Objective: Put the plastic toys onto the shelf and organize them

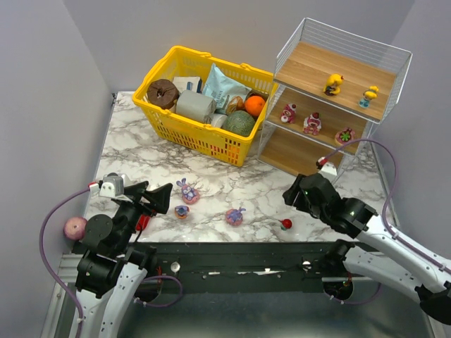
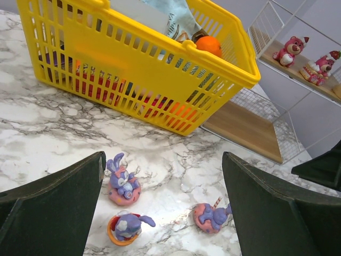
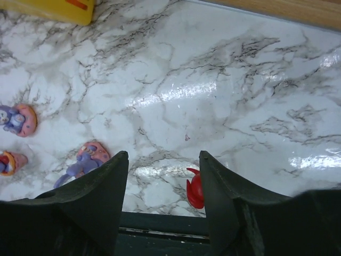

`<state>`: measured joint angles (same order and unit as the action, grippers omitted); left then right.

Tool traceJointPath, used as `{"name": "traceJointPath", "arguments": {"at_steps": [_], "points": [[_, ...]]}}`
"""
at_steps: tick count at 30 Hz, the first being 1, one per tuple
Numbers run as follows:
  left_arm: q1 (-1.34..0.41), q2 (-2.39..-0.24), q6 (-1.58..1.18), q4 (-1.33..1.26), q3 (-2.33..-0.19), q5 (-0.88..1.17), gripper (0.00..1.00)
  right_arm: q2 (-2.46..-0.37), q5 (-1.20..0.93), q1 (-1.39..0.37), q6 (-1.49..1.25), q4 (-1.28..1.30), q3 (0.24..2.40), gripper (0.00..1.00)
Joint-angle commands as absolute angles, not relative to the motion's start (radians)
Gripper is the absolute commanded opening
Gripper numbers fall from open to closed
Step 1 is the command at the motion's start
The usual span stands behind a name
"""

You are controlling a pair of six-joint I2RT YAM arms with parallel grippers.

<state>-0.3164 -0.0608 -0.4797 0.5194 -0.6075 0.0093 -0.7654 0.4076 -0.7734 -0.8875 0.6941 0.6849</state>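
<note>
The table (image 1: 141, 151) is glossy white marble with grey veins. At its back stands a yellow plastic lattice basket (image 1: 197, 134), heaped full. Right of it is the shelf (image 1: 310, 67), three stepped boards of pale wood in a white wire frame.

The left gripper (image 2: 162, 157) hangs high over the table's near left part, its black wedge fingers spread wide and holding nothing. The right gripper (image 3: 162, 154) hangs over the near right part, fingers partly apart and also holding nothing.

Two glossy yellow ducks (image 1: 333, 84) stand upright on the top board. Three pink figures (image 1: 312, 123) sit in a row on the middle board.

Three purple bunnies are on the table in front of the left gripper. The first bunny (image 2: 123, 185) sits upright in a pink ring, ears up. The second bunny (image 2: 127, 226) lies in an orange cup, ears toward the right. The third bunny (image 2: 211, 217) lies flat, its length across the table.

The red toy (image 3: 195, 189), small and rounded, is at the near edge, showing in the gap between the right fingers.
</note>
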Motion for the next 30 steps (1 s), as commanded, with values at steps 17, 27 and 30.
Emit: {"name": "traceJointPath", "arguments": {"at_steps": [17, 27, 30], "points": [[-0.319, -0.043, -0.48, 0.529, -0.606, 0.008, 0.99, -1.089, 0.686, -1.193, -1.726, 1.054, 0.658, 0.78], [-0.319, -0.041, -0.479, 0.531, -0.607, 0.008, 0.99, -1.19, 0.699, -1.195, -1.666, 0.896, 0.634, 0.74], [-0.319, -0.041, -0.479, 0.529, -0.607, 0.008, 0.99, -1.187, 0.716, -1.195, -1.654, 0.858, 0.618, 0.71]]}}
